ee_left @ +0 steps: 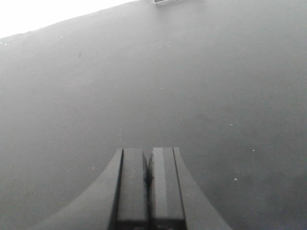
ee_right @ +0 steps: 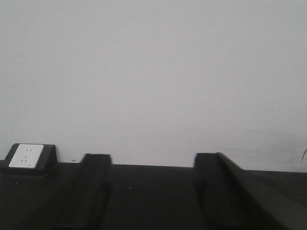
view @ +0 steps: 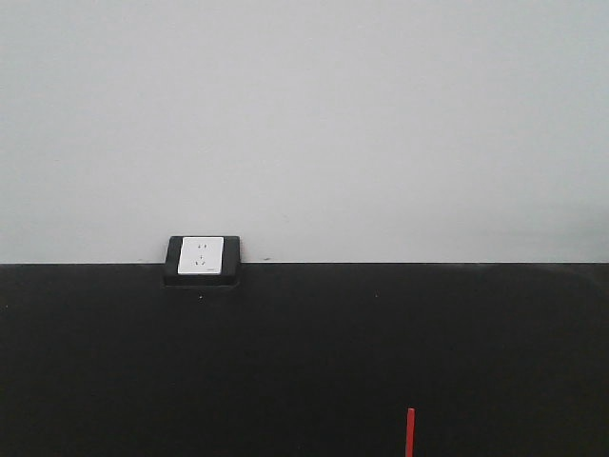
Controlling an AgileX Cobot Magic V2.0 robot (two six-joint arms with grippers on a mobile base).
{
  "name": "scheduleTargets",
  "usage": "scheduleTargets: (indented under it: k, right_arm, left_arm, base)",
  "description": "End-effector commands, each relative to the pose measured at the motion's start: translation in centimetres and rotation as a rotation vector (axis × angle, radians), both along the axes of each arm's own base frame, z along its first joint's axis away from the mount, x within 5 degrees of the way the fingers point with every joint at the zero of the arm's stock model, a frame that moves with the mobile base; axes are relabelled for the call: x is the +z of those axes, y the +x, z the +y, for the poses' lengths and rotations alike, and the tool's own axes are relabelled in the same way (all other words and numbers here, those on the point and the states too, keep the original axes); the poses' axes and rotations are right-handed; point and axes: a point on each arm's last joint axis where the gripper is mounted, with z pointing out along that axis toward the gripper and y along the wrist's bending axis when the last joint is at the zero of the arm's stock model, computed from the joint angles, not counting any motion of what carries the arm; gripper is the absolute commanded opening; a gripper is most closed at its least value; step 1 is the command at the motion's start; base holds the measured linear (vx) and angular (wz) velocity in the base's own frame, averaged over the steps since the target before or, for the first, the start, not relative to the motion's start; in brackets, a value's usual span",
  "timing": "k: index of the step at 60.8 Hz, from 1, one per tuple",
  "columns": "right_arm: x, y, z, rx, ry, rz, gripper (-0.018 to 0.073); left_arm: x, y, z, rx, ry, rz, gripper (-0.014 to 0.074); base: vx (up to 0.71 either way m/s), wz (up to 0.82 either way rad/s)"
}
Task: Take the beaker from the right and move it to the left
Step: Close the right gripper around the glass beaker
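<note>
Only the tip of a thin red rod (view: pixel 410 431) shows at the bottom edge of the front view; the beaker itself is out of view below the frame. My left gripper (ee_left: pixel 148 155) is shut with nothing between its fingers, hovering over the bare dark tabletop (ee_left: pixel 192 86). My right gripper (ee_right: pixel 152 160) is open and empty, its two dark fingers wide apart, looking level across the table toward the white wall. No beaker shows in either wrist view.
A white power socket in a black housing (view: pixel 202 259) sits at the table's back edge against the white wall; it also shows in the right wrist view (ee_right: pixel 27 156) at the left. The black tabletop (view: pixel 304 362) spans the lower front view.
</note>
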Motion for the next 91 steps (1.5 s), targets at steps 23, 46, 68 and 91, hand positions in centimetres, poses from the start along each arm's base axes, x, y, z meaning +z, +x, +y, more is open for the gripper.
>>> scheduleTargets:
  k: [23,46,68,91]
  right_arm:
    - [1.6,1.4,-0.1,-0.008,0.088,-0.205,0.0687]
    - [-11.8,0.4,3.9,0.436,0.005,-0.007,0.0577]
    - [-19.5,-1.1,4.6,0.537,0.086,0.264,0.0513]
    - [-22.6,2.9,5.7,0.642,0.037,0.306,0.0513]
  left_arm:
    - [0.1,0.2,-0.1,-0.011,-0.003,-0.064,-0.0006]
    - [0.1,0.2,-0.1,-0.011,-0.003,-0.064,-0.0006]
    - [0.1,0.2,-0.1,-0.011,-0.003,-0.064,-0.0006]
    - [0.1,0.2,-0.1,-0.011,-0.003,-0.064,-0.0006]
  base:
    - [0.00,0.00]
    - [0.00,0.00]
    - [0.00,0.00]
    - [0.00,0.00]
